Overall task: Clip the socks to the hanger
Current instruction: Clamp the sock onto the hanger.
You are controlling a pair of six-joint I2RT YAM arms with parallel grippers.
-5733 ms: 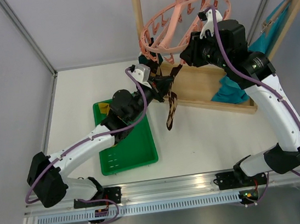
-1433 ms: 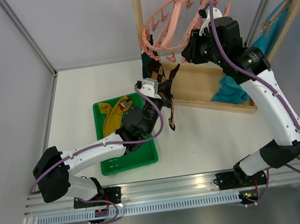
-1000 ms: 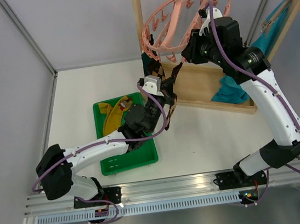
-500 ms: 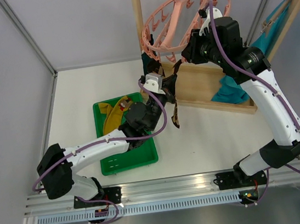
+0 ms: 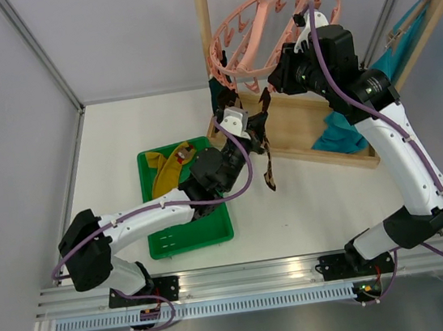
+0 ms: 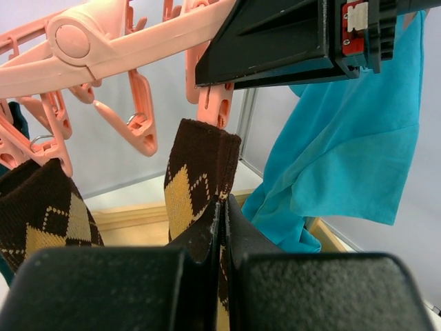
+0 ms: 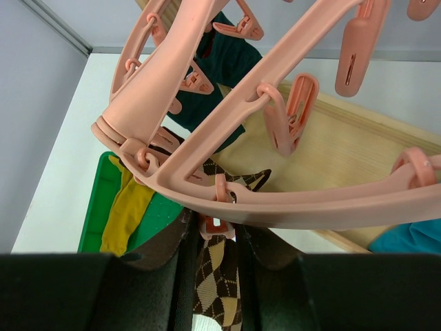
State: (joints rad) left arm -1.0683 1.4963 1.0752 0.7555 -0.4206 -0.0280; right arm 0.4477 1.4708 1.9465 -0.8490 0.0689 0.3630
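Two knitted brown-tan argyle socks under the round pink plastic hanger: one clipped, the other pinched flat in the closed left gripper, cuff at a pink clip. Squeezed on that clip, the right gripper. Behind, a dark teal sock. Crumpled mustard sock in the green tray on smooth white table; wooden rack, turquoise cloth, grey walls beyond.
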